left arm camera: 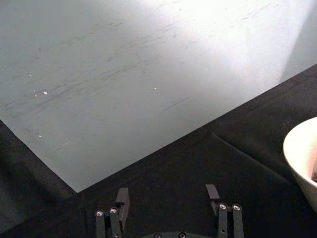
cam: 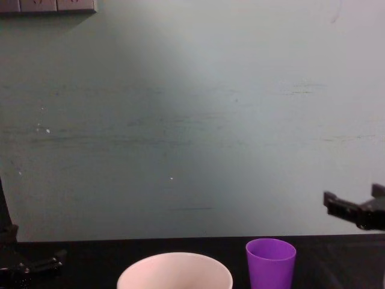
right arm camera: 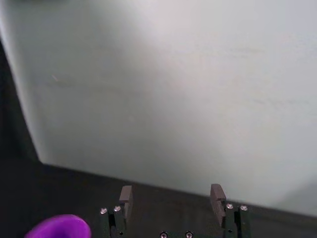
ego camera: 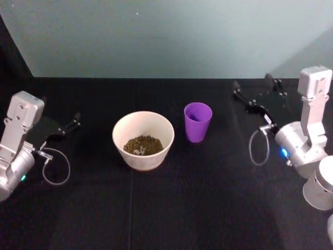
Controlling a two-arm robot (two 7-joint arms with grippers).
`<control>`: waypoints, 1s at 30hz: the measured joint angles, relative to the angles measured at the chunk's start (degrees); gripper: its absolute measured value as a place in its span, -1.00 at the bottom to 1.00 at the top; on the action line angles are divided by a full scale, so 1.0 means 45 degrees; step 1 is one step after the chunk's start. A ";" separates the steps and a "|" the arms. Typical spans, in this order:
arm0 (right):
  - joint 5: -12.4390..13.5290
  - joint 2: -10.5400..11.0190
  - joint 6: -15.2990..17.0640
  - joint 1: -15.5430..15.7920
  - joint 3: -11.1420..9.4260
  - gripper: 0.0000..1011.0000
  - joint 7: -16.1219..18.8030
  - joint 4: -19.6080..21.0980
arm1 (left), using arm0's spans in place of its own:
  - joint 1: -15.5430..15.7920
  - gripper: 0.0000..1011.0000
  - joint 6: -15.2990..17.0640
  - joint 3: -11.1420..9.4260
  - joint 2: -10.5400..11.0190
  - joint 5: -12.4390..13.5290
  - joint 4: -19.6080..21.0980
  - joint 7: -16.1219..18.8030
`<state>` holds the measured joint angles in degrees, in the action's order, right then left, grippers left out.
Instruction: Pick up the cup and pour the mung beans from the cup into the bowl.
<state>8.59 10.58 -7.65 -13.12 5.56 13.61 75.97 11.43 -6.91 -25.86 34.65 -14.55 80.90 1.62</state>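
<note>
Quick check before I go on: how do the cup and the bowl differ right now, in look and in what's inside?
The cup is purple, narrow and tapered; the bowl is cream and far wider. The bowl holds a heap of mung beans; the head view shows none in the cup, though its bottom is partly hidden. The cup stands on the robot's right of the bowl, nearer the right gripper. Both stand upright and ungripped on the black table.
</note>
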 joint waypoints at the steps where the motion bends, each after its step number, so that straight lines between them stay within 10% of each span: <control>1: -0.0107 0.0030 0.0162 0.0016 0.0001 0.98 -0.0148 0.0003 | -0.0001 0.98 0.0000 0.0000 0.0000 0.0000 0.0000 0.0000; 11: -0.0465 0.0106 0.1453 0.0134 -0.0090 0.98 -0.0751 -0.0047 | 0.0000 0.98 0.0000 0.0001 0.0000 0.0000 0.0000 0.0000; 30: -0.0454 0.0113 0.1604 0.0137 -0.0110 0.98 -0.0738 -0.0034 | 0.0000 0.98 0.0000 0.0000 0.0000 0.0000 0.0000 0.0000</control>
<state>6.55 11.09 -0.43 -12.50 5.07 10.29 75.81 11.43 -6.91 -25.86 34.65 -14.55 80.90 1.62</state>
